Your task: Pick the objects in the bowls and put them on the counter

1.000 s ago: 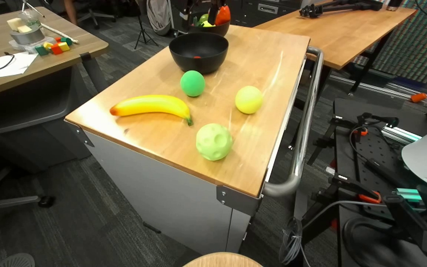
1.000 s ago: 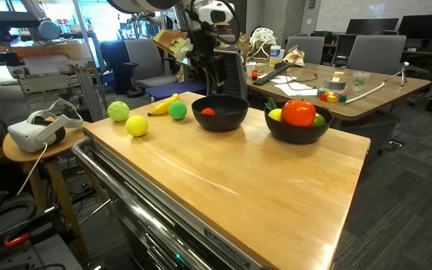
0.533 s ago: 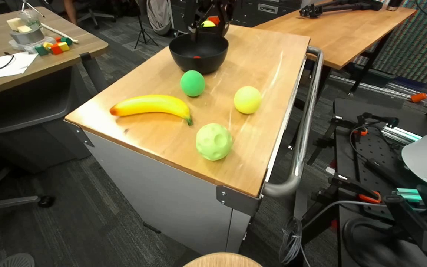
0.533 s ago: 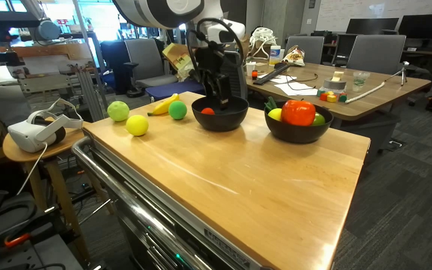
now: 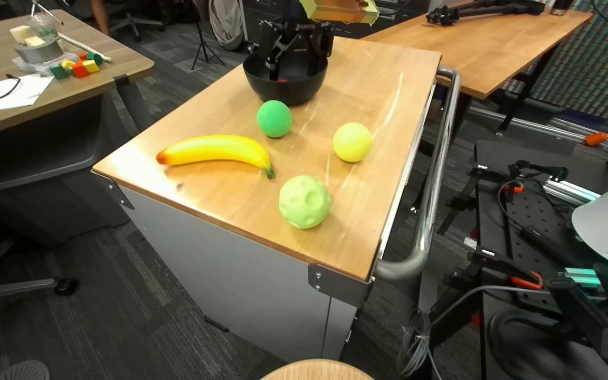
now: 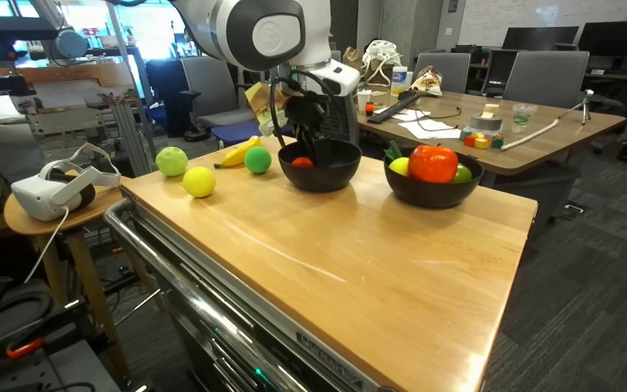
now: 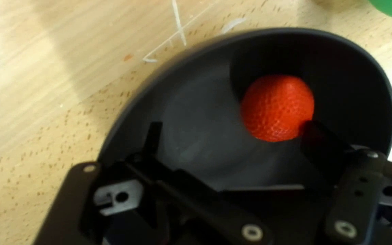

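A red fruit [image 7: 277,108] with a dimpled skin lies in a black bowl [image 6: 321,181]. My gripper [image 7: 231,134] reaches down into that bowl with its jaws wide apart; in the wrist view the right fingertip overlaps the fruit's lower edge, contact unclear. Nothing is gripped. Another bowl [image 6: 434,197] holds an orange-red fruit [image 6: 433,164], a yellow one [image 6: 399,166] and a green one [image 6: 463,174]. On the wooden counter [image 6: 313,245] rest a banana [image 5: 214,149], a green ball [image 5: 274,119], a yellow ball [image 5: 353,142] and a pale green dimpled ball [image 5: 304,202].
A metal rail handle [image 5: 433,184] runs along one counter side. Behind the bowls is a wooden desk [image 6: 564,128] with blocks and tape. A stool [image 6: 19,215] bearing a white headset [image 6: 57,188] stands off the counter's end. A yellowish box [image 5: 340,9] rides on the arm.
My open gripper has come across and down from above into the bowl with the red fruit. That bowl has shifted very slightly. The yellow ball rolled a little earlier.
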You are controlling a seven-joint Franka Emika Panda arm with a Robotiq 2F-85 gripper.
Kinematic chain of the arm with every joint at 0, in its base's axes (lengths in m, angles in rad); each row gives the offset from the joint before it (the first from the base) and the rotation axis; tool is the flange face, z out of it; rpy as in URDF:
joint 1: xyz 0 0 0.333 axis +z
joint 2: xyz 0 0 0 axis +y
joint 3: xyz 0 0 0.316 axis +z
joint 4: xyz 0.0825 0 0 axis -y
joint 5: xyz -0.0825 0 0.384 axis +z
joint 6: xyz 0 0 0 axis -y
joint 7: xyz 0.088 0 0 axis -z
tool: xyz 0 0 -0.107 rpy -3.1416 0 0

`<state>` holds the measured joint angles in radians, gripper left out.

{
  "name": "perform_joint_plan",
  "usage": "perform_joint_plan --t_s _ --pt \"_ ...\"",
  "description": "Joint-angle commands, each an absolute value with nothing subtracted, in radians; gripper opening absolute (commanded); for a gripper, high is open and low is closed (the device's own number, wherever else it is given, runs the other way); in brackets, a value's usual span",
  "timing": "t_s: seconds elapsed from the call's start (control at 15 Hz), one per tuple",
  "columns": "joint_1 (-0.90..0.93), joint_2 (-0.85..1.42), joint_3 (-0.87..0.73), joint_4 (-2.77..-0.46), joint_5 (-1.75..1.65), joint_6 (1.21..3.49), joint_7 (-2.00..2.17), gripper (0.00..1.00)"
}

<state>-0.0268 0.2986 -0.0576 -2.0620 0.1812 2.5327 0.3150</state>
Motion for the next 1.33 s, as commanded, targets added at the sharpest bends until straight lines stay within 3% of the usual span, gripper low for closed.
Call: perform_joint_plan --t_s 0.0,0.4,0.47,0.53,1.0,1.27 --pt "-0.024 0.348 -0.054 -1.985 0.195 2.491 0.332 1.00" --pt "-0.019 0.396 -0.057 -1.927 0.181 2.424 0.342 1.00" --pt "-0.016 0.400 -0.060 -1.923 0.175 2.412 0.344 0.76" --pt "-0.016 0.404 -0.060 -1.918 0.174 2.405 0.344 0.74" --pt "-0.012 0.381 -0.069 -1.911 0.157 2.364 0.351 0.19" --pt "-0.009 0.340 -0.089 -1.929 0.111 2.366 0.364 0.18"
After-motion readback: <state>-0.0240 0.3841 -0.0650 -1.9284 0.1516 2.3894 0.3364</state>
